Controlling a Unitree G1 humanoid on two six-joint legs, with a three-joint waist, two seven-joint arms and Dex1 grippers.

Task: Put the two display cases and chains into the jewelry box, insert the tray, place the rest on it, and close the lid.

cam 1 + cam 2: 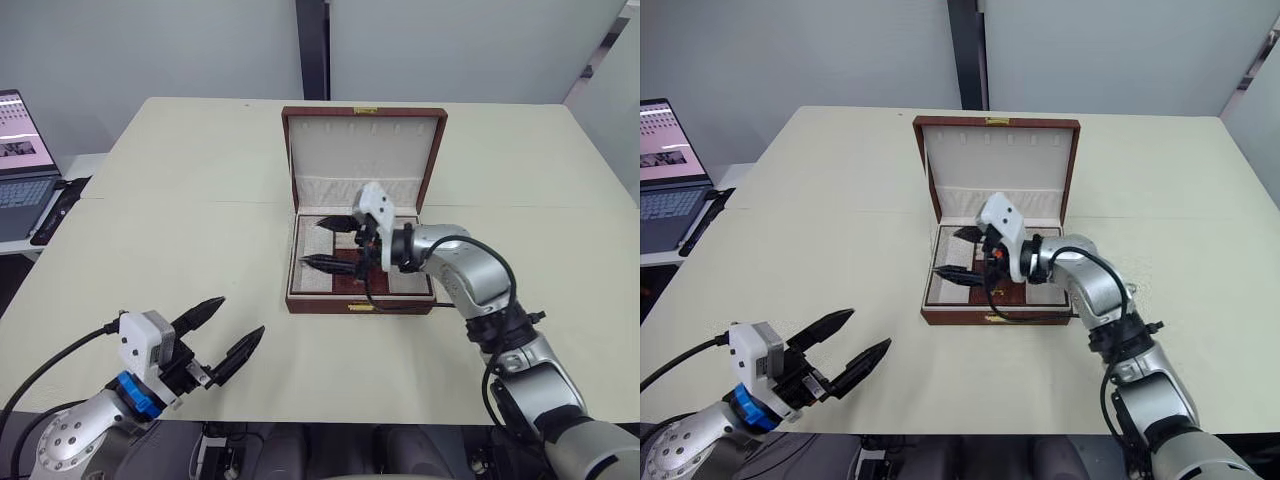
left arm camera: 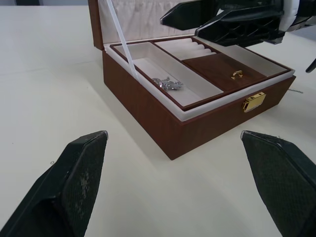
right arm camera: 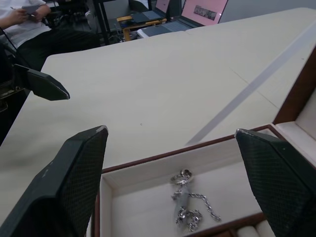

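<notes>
right gripper hovers over the jewelry box, fingers spread wide, holding nothing. Tray is seated in the box; silvery pieces lie in its cream side compartment on the robot's left, ribbed ring cushion and brown flap with gold pull beside it. Lid stands upright at the back, cream lining facing forward. Left gripper sits low near the front counter edge, well apart from the box, fingers also spread, empty. Counter is pale cream with a seam across it. Laptop on a side desk to the left; grey walls behind; a seated person past the counter's left side
</notes>
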